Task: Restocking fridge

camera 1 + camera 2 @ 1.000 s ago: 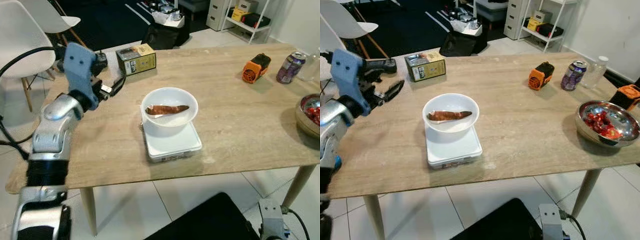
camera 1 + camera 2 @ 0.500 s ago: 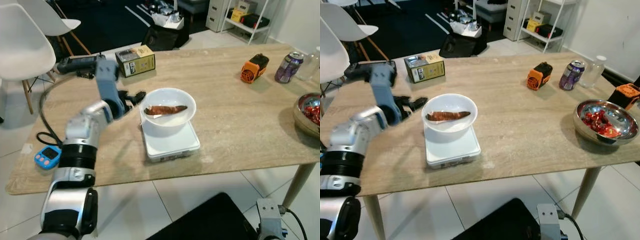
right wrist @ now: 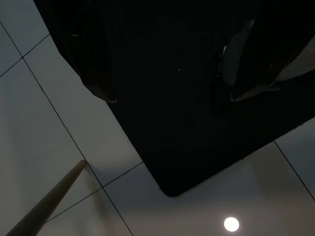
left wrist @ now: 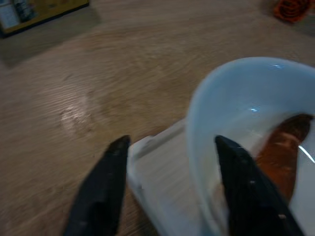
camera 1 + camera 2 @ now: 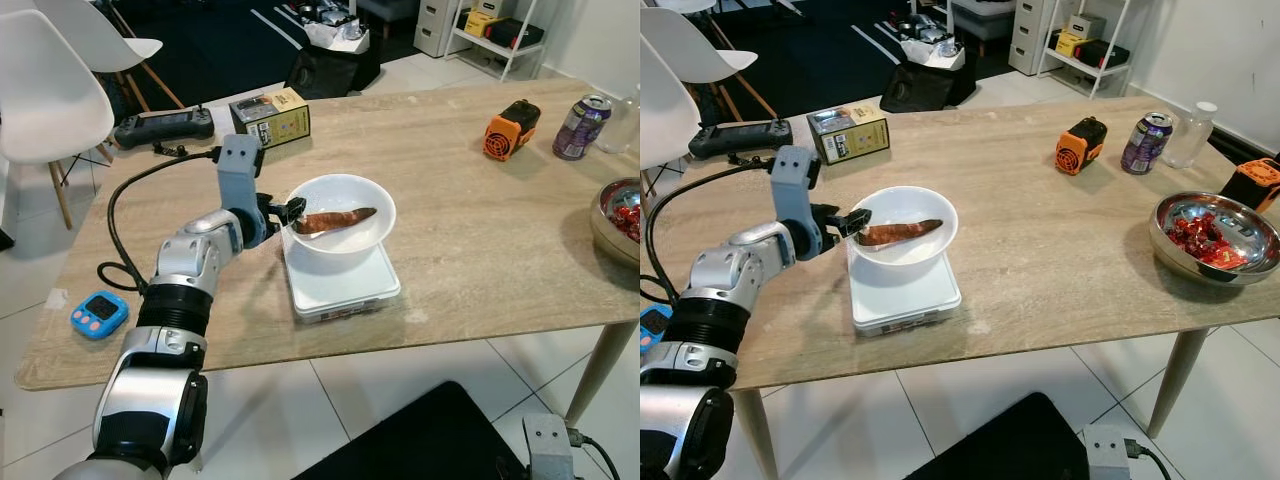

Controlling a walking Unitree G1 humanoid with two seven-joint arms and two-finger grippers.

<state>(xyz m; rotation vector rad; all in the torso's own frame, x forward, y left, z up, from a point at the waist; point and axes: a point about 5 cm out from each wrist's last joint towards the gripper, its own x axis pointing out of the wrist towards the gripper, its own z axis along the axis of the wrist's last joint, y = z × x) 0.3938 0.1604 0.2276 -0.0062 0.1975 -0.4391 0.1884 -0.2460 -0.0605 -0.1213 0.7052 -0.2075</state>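
Mostly, the wooden counter (image 5: 480, 240) takes the middle of the frame, with white chairs (image 5: 50, 90) at the upper left and tiled floor (image 5: 400, 380) along its near edge. Much bare wood is free between the white bowl (image 5: 345, 215) at the centre and the steel bowl (image 5: 1215, 235) at the right edge. The white bowl stands on a flat white-lidded box (image 5: 345, 290) and holds a brown sweet potato (image 5: 335, 217). The left end effector (image 5: 290, 210) is at the bowl's left rim, fingers spread apart, one inside and one outside the wall, grasping nothing. For the right end effector I cannot tell its state. Near the far edge are a yellow box (image 5: 270, 117), an orange device (image 5: 505, 132) and a purple can (image 5: 580, 127); their writing is not readable. A black controller (image 5: 165, 127) and a blue timer (image 5: 98, 315) lie at the left.
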